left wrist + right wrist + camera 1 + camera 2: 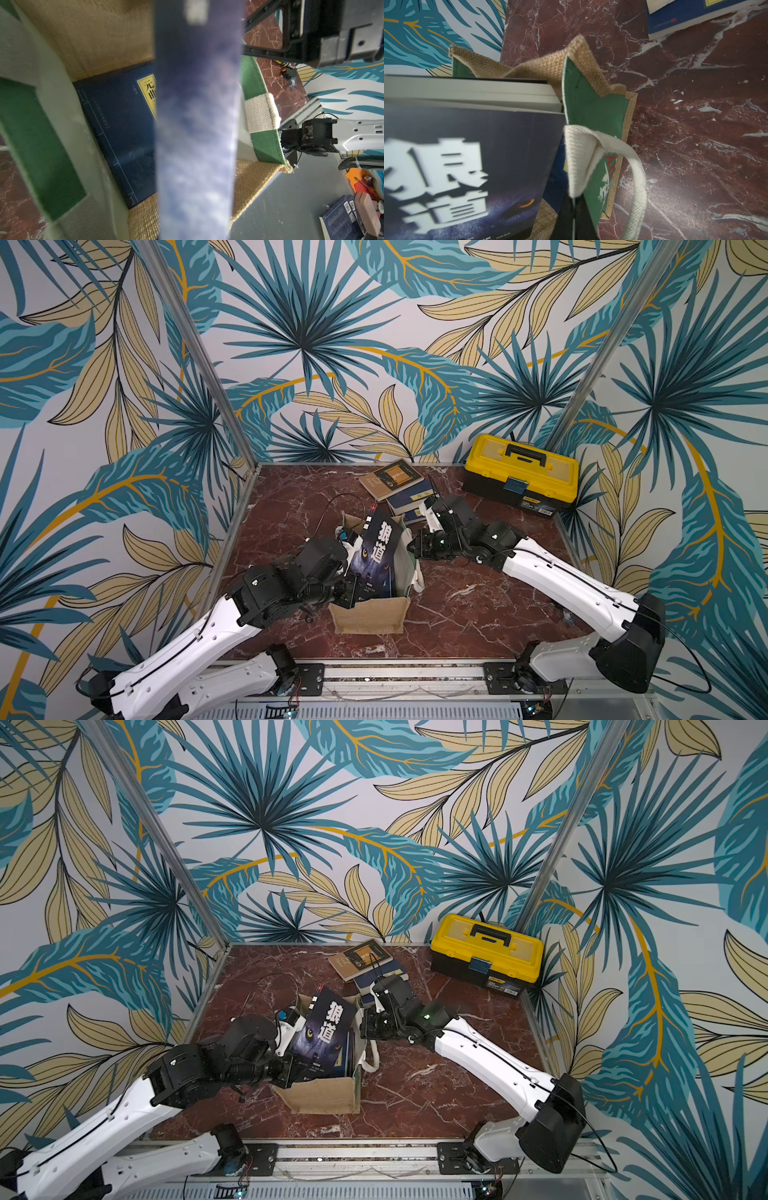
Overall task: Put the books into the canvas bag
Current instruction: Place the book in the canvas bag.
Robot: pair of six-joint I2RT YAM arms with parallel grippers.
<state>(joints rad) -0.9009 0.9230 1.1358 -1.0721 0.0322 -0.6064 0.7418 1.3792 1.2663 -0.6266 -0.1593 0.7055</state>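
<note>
Top view: a dark-blue glossy paperback with large white characters (380, 549) is seen standing tilted in the mouth of the boxy tan jute bag with green inner panels (370, 616). Its lower end is inside and its upper end leans out past the bag's far rim. Near its lower end it is clamped by the left gripper (351, 570), jaws clenched on it. In the left wrist view only a blurred blue strip is shown, presumably that same cover seen edge-on. Flat on the bag's floor, a navy paperback with a yellow label (120, 128) can be made out.

The bag's rim on the right arm's side is pinched at the white woven handle (633, 166) by the right gripper (572, 209). Its jaws are closed on the fabric, so the mouth is held spread. Behind the bag, a small stack of paperbacks, tan-brown on top of navy ones (392, 480), lies on the red marble table (478, 614).

The held book is judged light, thin and bendy, with a slick cover. A hold close to the spine is favoured, since at the loose page edge it could sag or slide. The bag is judged soft, and its walls would likely fold inward if let go.
</note>
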